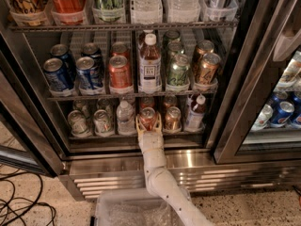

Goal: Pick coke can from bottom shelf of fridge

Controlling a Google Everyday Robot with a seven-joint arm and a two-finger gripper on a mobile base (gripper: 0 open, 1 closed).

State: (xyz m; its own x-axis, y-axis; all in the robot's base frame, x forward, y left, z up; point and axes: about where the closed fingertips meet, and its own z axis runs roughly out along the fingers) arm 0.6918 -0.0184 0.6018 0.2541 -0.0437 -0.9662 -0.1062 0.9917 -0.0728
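Observation:
The coke can, red with a silver lid, stands at the front of the bottom shelf of the fridge, in the middle lane. My gripper reaches up from below on a white arm. Its pale fingers stand open on either side of the can's lower half, close to its sides. A second red can stands behind it, mostly hidden.
A copper-orange can and a white-capped bottle stand just right of the coke can, a water bottle and green-and-silver cans just left. The louvred steel base lies below. A clear plastic bin and cables are on the floor.

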